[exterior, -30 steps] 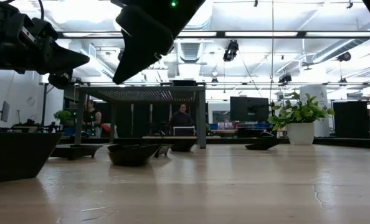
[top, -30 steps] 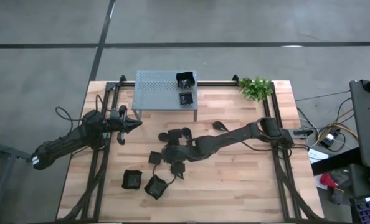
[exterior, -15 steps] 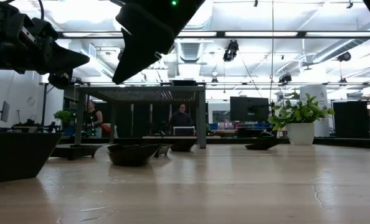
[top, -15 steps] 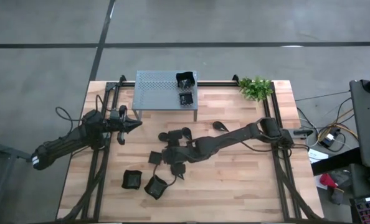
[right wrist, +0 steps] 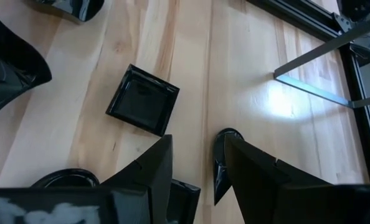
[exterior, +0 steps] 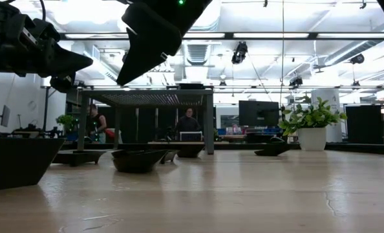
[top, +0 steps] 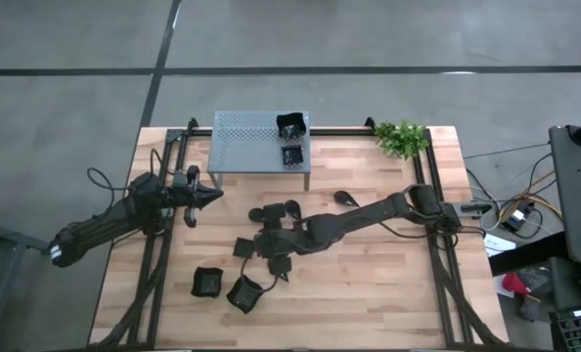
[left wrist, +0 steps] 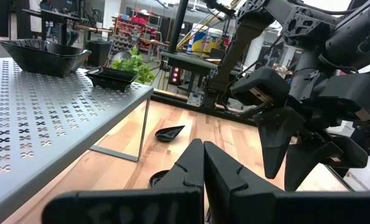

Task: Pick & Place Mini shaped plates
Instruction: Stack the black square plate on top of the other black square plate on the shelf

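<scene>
Comparing with a second ago, nothing moves: the right pincer (top: pixel 271 244) still hovers open over the plates (top: pixel 244 248) clustered mid-bench, the left pincer (top: pixel 215 195) waits closed beside the shelf (top: pixel 246 145), so no pick has started yet.

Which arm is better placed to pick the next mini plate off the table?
The right. Its open gripper hangs directly over the loose plates, a flat square plate just ahead. The left gripper, shut, sits beside the shelf, away from them.
</scene>
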`<state>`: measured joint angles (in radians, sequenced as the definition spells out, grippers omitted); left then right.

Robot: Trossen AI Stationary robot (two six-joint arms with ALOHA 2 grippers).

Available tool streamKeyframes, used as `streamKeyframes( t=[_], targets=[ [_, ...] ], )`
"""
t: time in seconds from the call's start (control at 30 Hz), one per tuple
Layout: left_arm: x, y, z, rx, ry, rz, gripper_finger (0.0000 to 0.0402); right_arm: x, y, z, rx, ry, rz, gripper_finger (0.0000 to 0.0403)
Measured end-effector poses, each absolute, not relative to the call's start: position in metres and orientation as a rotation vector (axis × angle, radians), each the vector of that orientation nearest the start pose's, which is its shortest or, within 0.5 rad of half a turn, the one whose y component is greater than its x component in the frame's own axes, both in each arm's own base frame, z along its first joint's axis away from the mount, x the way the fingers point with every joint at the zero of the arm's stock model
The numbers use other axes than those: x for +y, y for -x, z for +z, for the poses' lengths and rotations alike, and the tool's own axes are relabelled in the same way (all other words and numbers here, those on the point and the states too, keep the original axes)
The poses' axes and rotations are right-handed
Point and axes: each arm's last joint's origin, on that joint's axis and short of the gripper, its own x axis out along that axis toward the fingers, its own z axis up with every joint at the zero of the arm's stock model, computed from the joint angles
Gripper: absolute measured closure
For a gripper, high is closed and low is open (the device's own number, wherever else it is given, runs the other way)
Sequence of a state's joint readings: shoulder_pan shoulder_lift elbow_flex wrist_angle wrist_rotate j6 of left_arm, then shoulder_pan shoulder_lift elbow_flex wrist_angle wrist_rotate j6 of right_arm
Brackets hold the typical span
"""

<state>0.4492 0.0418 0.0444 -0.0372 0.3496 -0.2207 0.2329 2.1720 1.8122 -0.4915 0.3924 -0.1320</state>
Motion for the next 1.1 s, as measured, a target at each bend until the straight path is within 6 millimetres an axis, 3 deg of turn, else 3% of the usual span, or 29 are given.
streamKeyframes(
  t=[0.8,1.1],
  targets=[
    [0.033,-0.091,0.172,0.021,0.234,0.103,0.0399,0.102,-0.473,0.224,0.799,0.431,-0.015,0.0264],
    [0.033,-0.091,0.172,0.021,0.234,0.102,0.0399,0.111,-0.468,0.222,0.823,0.132,-0.076,0.0251]
  ],
)
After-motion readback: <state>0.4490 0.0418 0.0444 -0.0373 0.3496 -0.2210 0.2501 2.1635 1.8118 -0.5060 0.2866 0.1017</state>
